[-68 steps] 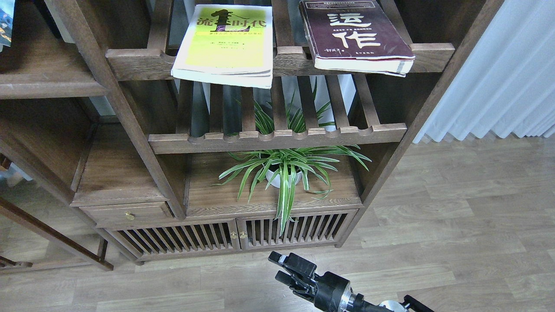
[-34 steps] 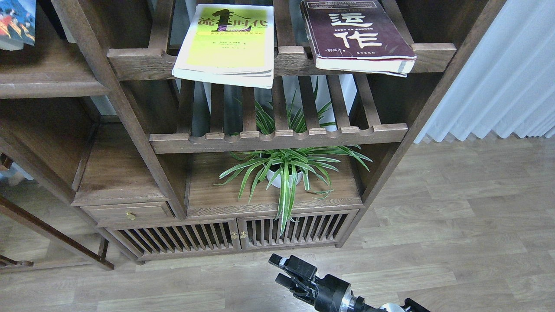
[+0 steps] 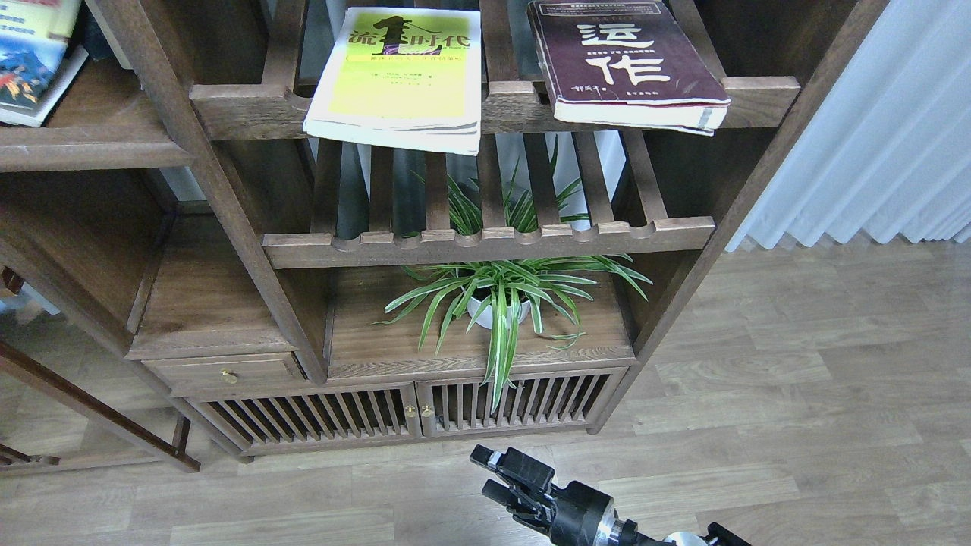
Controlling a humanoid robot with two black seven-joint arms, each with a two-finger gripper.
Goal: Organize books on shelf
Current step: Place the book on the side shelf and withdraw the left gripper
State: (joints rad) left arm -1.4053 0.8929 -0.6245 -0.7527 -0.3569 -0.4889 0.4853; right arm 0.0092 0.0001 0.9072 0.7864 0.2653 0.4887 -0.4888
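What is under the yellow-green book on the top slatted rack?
The yellow-green book lies on the slatted rack, its front edge overhanging the rail. Below it is an empty slatted rack, then a potted plant. The slats directly beneath the book are covered.

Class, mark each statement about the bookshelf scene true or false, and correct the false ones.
1. The yellow-green book lies flat on the top slatted rack. True.
2. The maroon book lies to the left of the yellow-green one. False: it lies to its right.
3. The plant stands on the floor. False: it stands on the wooden surface above the slatted doors.
4. The right gripper is low, over the floor, touching no book. True.
5. A book lies on the solid plank shelf at the upper left. True: the cream book lies there.
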